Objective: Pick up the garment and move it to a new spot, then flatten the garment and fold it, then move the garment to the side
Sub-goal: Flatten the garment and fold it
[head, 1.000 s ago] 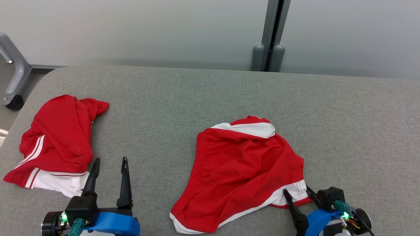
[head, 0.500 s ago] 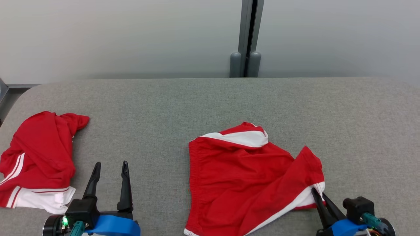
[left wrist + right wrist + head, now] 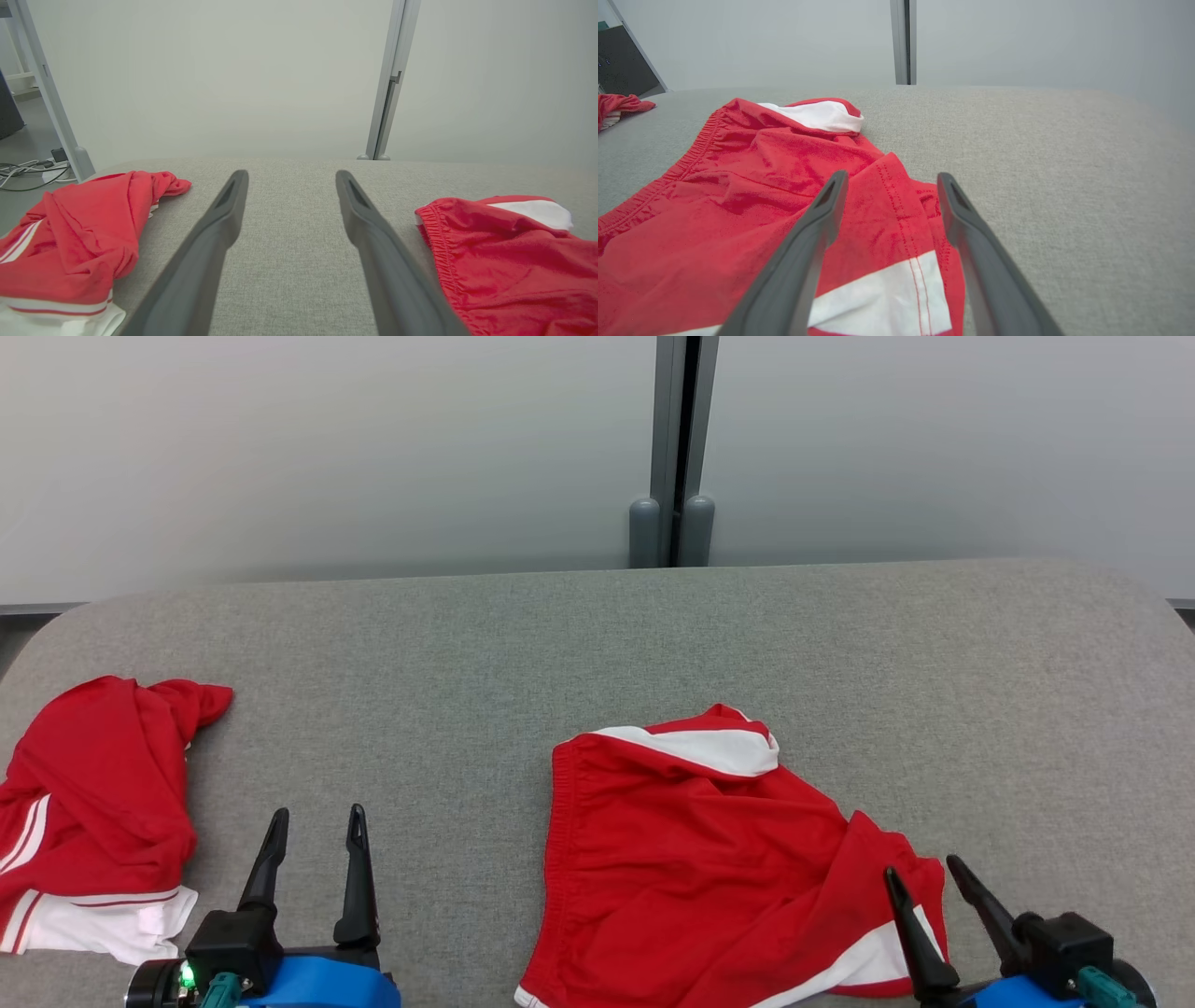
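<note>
Shorts (image 3: 709, 859) are seen in the lower middle of the head view, laid on the grey bench (image 3: 560, 644), with the waistband (image 3: 558, 859) at their left edge and a white-lined flap (image 3: 709, 749) turned over at the top.

What has just changed is the grip. Half a second earlier the right hand (image 3: 921, 868) is pinched shut on the white-banded leg (image 3: 873, 859), which is lifted and drawn toward the lower right. Now that hand is spread open and the leg is dropped back on the bench, under and between the fingers. In the right wrist view the fingers (image 3: 822, 210) are held apart above the hem (image 3: 896, 289); whether the cloth is touched cannot be told.

Compared with a second ago, the leg is spread farther right of the waistband, though it is bunched into a ridge. The whole picture is also shifted, the post (image 3: 672, 448) being nearer the middle, and this is put down to the camera, not to the things. The left hand (image 3: 317, 812) is kept open and empty at the lower left, near a second garment (image 3: 93, 793) at the left edge.

One flattening tug is judged done. The creases and the flap are left to be smoothed, and folding is not yet begun.
</note>
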Controlling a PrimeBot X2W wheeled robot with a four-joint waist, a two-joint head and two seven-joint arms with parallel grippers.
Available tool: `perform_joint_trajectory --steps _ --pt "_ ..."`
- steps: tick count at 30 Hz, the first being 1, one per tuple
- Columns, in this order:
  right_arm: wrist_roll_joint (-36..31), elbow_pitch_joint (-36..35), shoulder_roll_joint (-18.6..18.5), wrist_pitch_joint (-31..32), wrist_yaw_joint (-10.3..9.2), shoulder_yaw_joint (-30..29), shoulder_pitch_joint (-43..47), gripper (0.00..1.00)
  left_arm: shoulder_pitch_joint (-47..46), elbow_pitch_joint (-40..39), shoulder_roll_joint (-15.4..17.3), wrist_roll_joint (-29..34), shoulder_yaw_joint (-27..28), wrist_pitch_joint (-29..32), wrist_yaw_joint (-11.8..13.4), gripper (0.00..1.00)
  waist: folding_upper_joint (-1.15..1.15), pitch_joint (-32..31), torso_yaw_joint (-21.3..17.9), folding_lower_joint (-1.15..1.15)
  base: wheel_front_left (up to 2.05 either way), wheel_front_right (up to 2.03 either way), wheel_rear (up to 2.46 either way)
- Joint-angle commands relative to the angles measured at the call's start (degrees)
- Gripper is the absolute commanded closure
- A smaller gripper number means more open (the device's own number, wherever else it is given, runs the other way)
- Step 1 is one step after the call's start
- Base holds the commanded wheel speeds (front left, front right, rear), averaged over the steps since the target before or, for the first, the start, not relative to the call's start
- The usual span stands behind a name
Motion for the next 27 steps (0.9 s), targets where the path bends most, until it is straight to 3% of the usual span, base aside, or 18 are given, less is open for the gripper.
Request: perform_joint_trajectory --steps 1,10,17,27 --pt "-0.45 -1.25 -0.83 -0.18 0.01 -0.11 -1.42 0.0 0.13 0.0 -0.07 -0.23 -0.21 -0.15 -0.12 0.0 0.0 -0.07 0.03 0.0 0.0 0.0 0.0" --pt "-1.08 -0.76 -3.03 4.68 0.01 3.42 -15.06 0.0 -1.48 -0.37 -0.04 -0.14 -0.58 -0.15 -0.14 0.0 0.0 1.22 1.48 0.0 0.0 0.0 0.0" --pt "-0.84 7.06 -4.14 11.29 0.01 7.0 -24.31 0.0 -3.01 -0.24 -0.09 -0.81 -1.41 -0.15 0.08 0.0 0.0 3.37 4.24 0.0 0.0 0.0 0.0" --pt "2.55 19.67 -6.09 20.91 0.01 13.04 -29.19 0.0 -4.26 -0.44 -0.08 -1.83 -2.85 -0.15 1.06 0.0 0.0 6.02 6.51 0.0 0.0 0.0 0.0"
